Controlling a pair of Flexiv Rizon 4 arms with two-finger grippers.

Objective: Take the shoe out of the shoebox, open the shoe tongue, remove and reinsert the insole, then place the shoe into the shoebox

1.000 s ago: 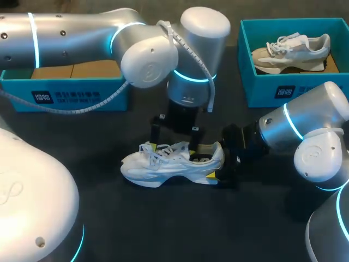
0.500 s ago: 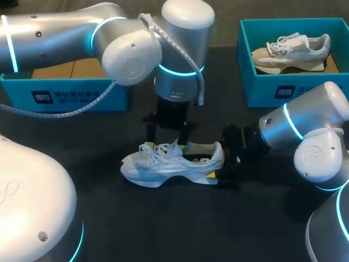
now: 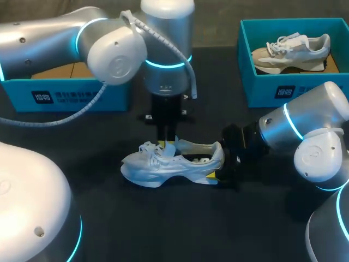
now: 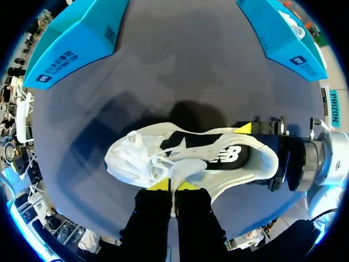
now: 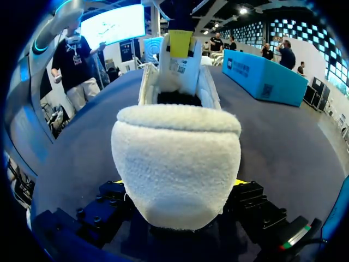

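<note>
A white shoe (image 3: 172,164) lies on its sole on the dark table, toe pointing left. My left gripper (image 3: 168,144) comes down from above and is shut on the shoe tongue (image 4: 175,170), its yellow tips pinching the thin white flap upright. The dark insole (image 4: 212,155) shows inside the opening. My right gripper (image 3: 219,165) is at the heel (image 5: 177,164), with one finger on each side of it, shut on the shoe. In the right wrist view the fleecy heel fills the space between the fingers, and the left gripper's yellow tip (image 5: 180,43) stands over the tongue ahead.
A teal shoebox (image 3: 283,90) at the back right holds another pale shoe (image 3: 292,50). A second teal shoebox (image 3: 71,97) stands at the back left, partly behind my left arm. Bare dark table lies in front of the shoe.
My left gripper has shifted left over the laces, risen a little and closed on the tongue, which now stands up. The right gripper and shoe have stayed put.
</note>
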